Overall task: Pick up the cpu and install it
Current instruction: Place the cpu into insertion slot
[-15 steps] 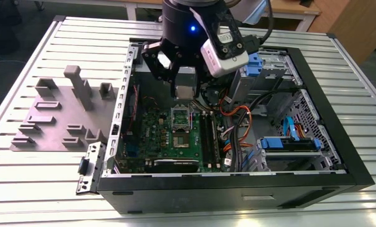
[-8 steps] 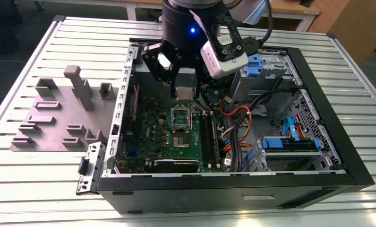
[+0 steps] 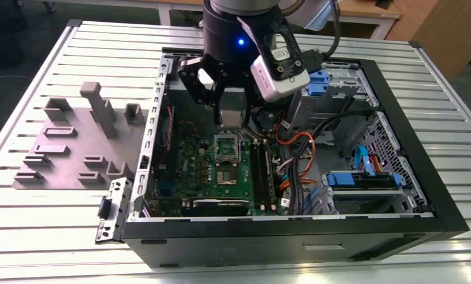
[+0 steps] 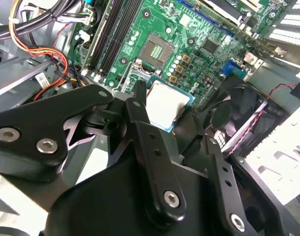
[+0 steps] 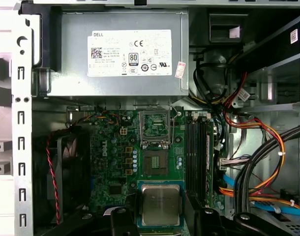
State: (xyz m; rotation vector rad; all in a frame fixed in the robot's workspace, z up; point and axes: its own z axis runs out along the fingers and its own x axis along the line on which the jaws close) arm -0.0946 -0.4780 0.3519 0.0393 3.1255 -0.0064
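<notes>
Black, matte linkage bars with bright screw heads lead to the gripper point(image 4: 165, 110), whose two dark fingers point(image 4: 138, 93) are pinched on opposite edges of the cpu point(image 4: 168, 101). The chip is a flat square with a dull silver-grey lid and a thin pale rim, and it is held level above the motherboard point(image 5: 110, 167).

In the exterior view the arm point(image 3: 231, 29), a thick black cylinder, comes straight down into the open computer case point(image 3: 299, 248) with the gripper pointing down.

In the first wrist view the bare socket point(image 5: 154, 163), a dark square, lies between the cpu and the raised silver socket frame point(image 5: 155, 129). The board is glossy green, with long black memory slots point(image 5: 196, 157) beside the socket. A black fan point(image 5: 66, 167) sits at the board's other side. Orange, red and black cables point(image 5: 258, 147) loop near the slots. A grey metal box point(image 5: 115, 49) with a white label stands past the frame. The case rests on a ribbed aluminium table point(image 3: 62, 236), near a grey moulded fixture point(image 3: 70, 148).
</notes>
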